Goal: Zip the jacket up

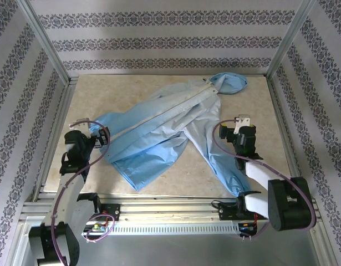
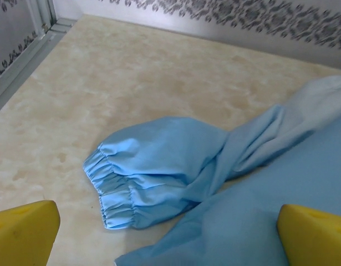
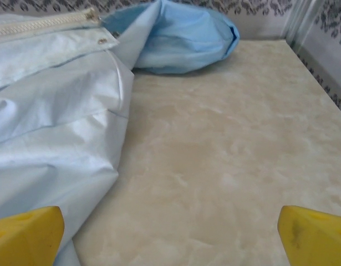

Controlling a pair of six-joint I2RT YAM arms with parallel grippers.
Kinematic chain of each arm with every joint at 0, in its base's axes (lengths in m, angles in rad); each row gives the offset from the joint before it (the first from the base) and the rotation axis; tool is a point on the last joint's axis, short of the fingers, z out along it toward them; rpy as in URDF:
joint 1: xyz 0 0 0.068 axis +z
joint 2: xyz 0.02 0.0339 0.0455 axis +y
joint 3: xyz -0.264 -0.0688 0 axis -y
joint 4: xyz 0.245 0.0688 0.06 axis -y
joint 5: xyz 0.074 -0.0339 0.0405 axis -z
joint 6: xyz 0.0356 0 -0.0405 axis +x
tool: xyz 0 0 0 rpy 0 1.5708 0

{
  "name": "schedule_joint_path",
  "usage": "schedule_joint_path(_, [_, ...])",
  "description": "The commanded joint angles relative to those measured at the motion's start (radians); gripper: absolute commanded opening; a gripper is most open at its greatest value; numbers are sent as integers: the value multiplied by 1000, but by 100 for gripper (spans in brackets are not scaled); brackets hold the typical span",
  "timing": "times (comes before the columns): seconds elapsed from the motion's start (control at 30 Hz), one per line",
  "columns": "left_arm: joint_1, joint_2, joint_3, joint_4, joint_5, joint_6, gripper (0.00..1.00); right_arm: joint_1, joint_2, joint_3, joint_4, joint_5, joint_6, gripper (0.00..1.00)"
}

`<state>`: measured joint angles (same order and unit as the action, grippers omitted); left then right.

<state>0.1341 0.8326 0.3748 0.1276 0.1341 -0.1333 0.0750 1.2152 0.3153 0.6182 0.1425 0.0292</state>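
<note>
On the pale table (image 1: 103,94), the jacket (image 1: 164,130) lay spread front-up and slantwise, hem toward the left arm, hood (image 1: 228,83) at the far right corner and one sleeve (image 1: 223,160) trailing toward the near edge. Its thin, crinkled blue fabric looked light, limp and likely slippery, apt to bunch or slide across the table rather than resist a pull. The likeliest way to work it would be to pin the hem beside the lower end of the zipper (image 1: 170,113) and pinch the small slider, which was too small to pick out from above. Seen from the right wrist, the zipper's pale teeth ran up to the collar; whether the two halves were joined could not be told. The left gripper (image 2: 169,233), fingers spread wide and holding nothing, hovered near the gathered elastic cuff (image 2: 117,194) of the other sleeve. The right gripper (image 3: 170,233), equally wide and empty, hung over bare table just beside the jacket's edge, with fabric close to one finger.
</note>
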Motion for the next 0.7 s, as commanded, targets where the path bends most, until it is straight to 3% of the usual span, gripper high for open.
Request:
schedule_joint_path(0.0, [-39, 100, -58, 316, -59, 17, 100, 21, 77, -27, 237, 16, -42, 98])
schedule_joint_path(0.2, [-79, 308, -90, 532, -34, 39, 100, 29, 208, -39, 398, 16, -73, 98])
schedule_joint_path(0.37, [-79, 427, -116, 717, -10, 39, 100, 23, 239, -24, 396, 20, -62, 98])
schedule_joint_path(0.67, [-79, 597, -59, 819, -6, 101, 100, 2, 320, -8, 451, -30, -51, 98])
